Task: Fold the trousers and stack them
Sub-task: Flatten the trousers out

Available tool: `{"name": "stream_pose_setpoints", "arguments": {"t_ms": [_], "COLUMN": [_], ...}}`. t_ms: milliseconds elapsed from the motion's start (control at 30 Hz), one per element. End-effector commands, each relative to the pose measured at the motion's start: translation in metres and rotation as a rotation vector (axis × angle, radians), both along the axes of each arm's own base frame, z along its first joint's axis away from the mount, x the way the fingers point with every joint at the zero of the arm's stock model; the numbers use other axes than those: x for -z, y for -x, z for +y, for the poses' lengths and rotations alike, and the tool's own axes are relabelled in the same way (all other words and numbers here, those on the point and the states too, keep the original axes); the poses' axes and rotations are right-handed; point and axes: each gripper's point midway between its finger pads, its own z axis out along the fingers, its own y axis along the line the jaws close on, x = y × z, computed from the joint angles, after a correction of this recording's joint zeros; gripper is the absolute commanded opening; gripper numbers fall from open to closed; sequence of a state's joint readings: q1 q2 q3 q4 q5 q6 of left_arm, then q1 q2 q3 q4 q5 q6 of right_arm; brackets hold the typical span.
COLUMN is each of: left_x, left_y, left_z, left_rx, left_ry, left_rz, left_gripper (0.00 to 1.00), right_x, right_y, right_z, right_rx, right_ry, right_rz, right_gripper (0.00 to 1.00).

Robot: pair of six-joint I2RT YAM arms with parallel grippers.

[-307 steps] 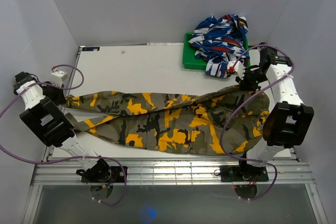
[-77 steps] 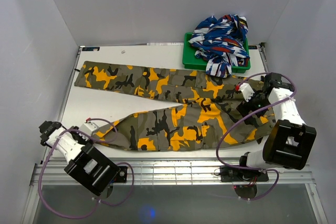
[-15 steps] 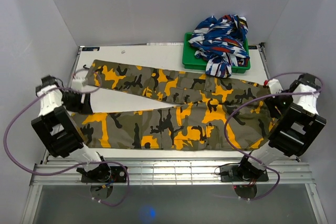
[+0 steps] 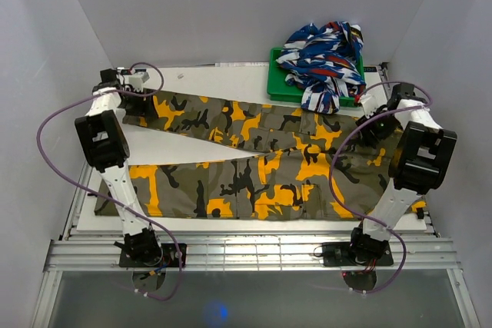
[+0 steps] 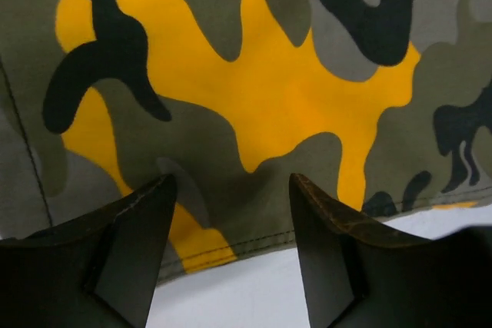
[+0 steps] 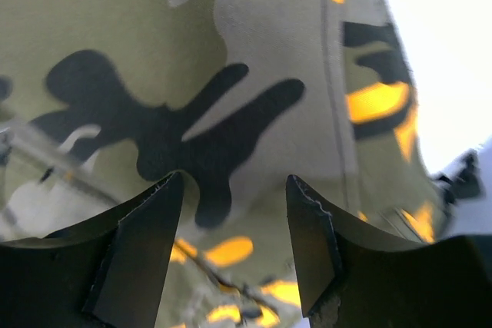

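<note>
The camouflage trousers (image 4: 261, 167) lie spread flat on the white table (image 4: 169, 147), both legs pointing left and the waist at the right. My left gripper (image 4: 142, 101) is over the far leg's cuff at the back left. In the left wrist view it (image 5: 234, 190) stands open, straddling the stitched hem (image 5: 231, 247) with bare table below. My right gripper (image 4: 374, 119) hovers at the waist's far right corner. The right wrist view shows it (image 6: 234, 186) open just above the cloth (image 6: 154, 59), holding nothing.
A green tray (image 4: 278, 86) at the back right holds a heap of blue, white and red cloth (image 4: 323, 51), close to the right arm. White walls close in the table on three sides. The near leg's cuff (image 4: 108, 201) reaches the table's left edge.
</note>
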State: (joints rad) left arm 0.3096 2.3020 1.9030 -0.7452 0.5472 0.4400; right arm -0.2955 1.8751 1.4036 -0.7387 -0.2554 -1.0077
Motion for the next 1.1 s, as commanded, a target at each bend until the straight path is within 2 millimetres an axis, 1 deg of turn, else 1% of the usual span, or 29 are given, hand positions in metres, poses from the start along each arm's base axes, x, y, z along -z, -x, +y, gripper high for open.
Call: {"name": "stream_pose_setpoints", "arguments": {"t_ms": [0, 33, 67, 100, 133, 167, 200, 233, 267, 300, 367, 433, 467, 533, 567, 600, 633, 667, 700, 733, 767, 800, 833, 867, 900, 933, 967, 1000, 1067], "left_x": [0.005, 0.019, 0.025, 0.03, 0.036, 0.042, 0.044, 0.046, 0.05, 0.052, 0.051, 0.048, 0.045, 0.028, 0.02, 0.0, -0.01, -0.021, -0.033, -0.053, -0.062, -0.071, -0.083, -0.089, -0.095, -0.102, -0.109, -0.114, -0.119], "left_y": [0.011, 0.031, 0.043, 0.056, 0.072, 0.102, 0.118, 0.136, 0.164, 0.178, 0.202, 0.213, 0.216, 0.204, 0.202, 0.181, 0.171, 0.167, 0.155, 0.13, 0.127, 0.116, 0.097, 0.089, 0.082, 0.074, 0.064, 0.059, 0.048], "left_z": [0.005, 0.003, 0.002, 0.002, 0.007, 0.003, 0.005, 0.014, 0.01, 0.024, 0.033, 0.053, 0.058, 0.079, 0.082, 0.091, 0.093, 0.088, 0.084, 0.089, 0.082, 0.082, 0.081, 0.08, 0.075, 0.07, 0.07, 0.069, 0.064], "left_rx": [-0.048, -0.046, -0.02, -0.008, -0.01, 0.001, 0.003, -0.022, -0.019, -0.038, -0.058, -0.082, -0.085, -0.089, -0.083, -0.073, -0.038, -0.012, 0.009, 0.048, 0.079, 0.093, 0.114, 0.129, 0.147, 0.165, 0.168, 0.166, 0.176], "left_ry": [-0.042, -0.056, -0.075, -0.087, -0.11, -0.114, -0.119, -0.106, -0.095, -0.11, -0.11, -0.127, -0.132, -0.164, -0.156, -0.158, -0.157, -0.126, -0.096, -0.118, -0.096, -0.1, -0.119, -0.125, -0.124, -0.097, -0.093, -0.079, -0.05], "left_rz": [0.045, 0.1, 0.115, 0.138, 0.165, 0.212, 0.225, 0.243, 0.28, 0.288, 0.301, 0.304, 0.31, 0.262, 0.258, 0.194, 0.157, 0.152, 0.107, 0.037, 0.033, 0.005, -0.041, -0.066, -0.092, -0.132, -0.175, -0.201, -0.263], "left_gripper": [0.72, 0.7, 0.69, 0.69, 0.69, 0.69, 0.69, 0.68, 0.67, 0.66, 0.65, 0.64, 0.64, 0.67, 0.69, 0.75, 0.78, 0.85, 0.98, 0.98, 0.98, 0.98, 0.98, 0.98, 0.98, 0.98, 0.98, 0.98, 0.98], "right_x": [0.013, 0.019, 0.025, 0.035, 0.039, 0.042, 0.046, 0.052, 0.054, 0.056, 0.058, 0.055, 0.053, 0.04, 0.03, 0.018, 0.008, -0.014, -0.022, -0.031, -0.059, -0.06, -0.065, -0.071, -0.076, -0.075, -0.076, -0.077, -0.07], "right_y": [-0.006, -0.003, 0.001, 0.012, 0.018, 0.023, 0.03, 0.044, 0.051, 0.063, 0.074, 0.087, 0.095, 0.098, 0.097, 0.091, 0.085, 0.065, 0.058, 0.048, 0.023, 0.015, 0.006, -0.002, -0.016, -0.022, -0.027, -0.043, -0.047], "right_z": [0.0, 0.0, 0.0, 0.001, 0.002, 0.003, 0.006, 0.01, 0.013, 0.017, 0.02, 0.024, 0.027, 0.033, 0.036, 0.041, 0.042, 0.039, 0.04, 0.038, 0.027, 0.023, 0.018, 0.009, -0.001, -0.007, -0.014, -0.023, -0.028], "right_rx": [0.007, -0.002, -0.025, -0.039, -0.05, -0.076, -0.09, -0.104, -0.114, -0.133, -0.155, -0.193, -0.209, -0.24, -0.25, -0.257, -0.25, -0.249, -0.248, -0.247, -0.245, -0.246, -0.247, -0.267, -0.271, -0.272, -0.283, -0.277, -0.271], "right_ry": [0.044, 0.056, 0.07, 0.078, 0.08, 0.085, 0.082, 0.076, 0.07, 0.064, 0.063, 0.066, 0.054, 0.037, 0.024, 0.0, -0.013, -0.004, -0.02, -0.019, 0.008, -0.002, 0.004, 0.019, 0.029, 0.036, 0.044, 0.045, 0.016], "right_rz": [-0.015, -0.008, 0.0, 0.024, 0.035, 0.043, 0.058, 0.083, 0.092, 0.1, 0.107, 0.111, 0.13, 0.107, 0.103, 0.069, 0.052, -0.007, -0.011, -0.032, -0.113, -0.101, -0.106, -0.113, -0.098, -0.082, -0.069, -0.07, -0.037], "right_gripper": [0.61, 0.61, 0.59, 0.58, 0.58, 0.56, 0.55, 0.55, 0.54, 0.54, 0.53, 0.52, 0.51, 0.51, 0.52, 0.53, 0.54, 0.58, 0.61, 0.64, 0.71, 0.75, 0.8, 0.87, 0.9, 0.91, 0.92, 0.92, 0.89]}}
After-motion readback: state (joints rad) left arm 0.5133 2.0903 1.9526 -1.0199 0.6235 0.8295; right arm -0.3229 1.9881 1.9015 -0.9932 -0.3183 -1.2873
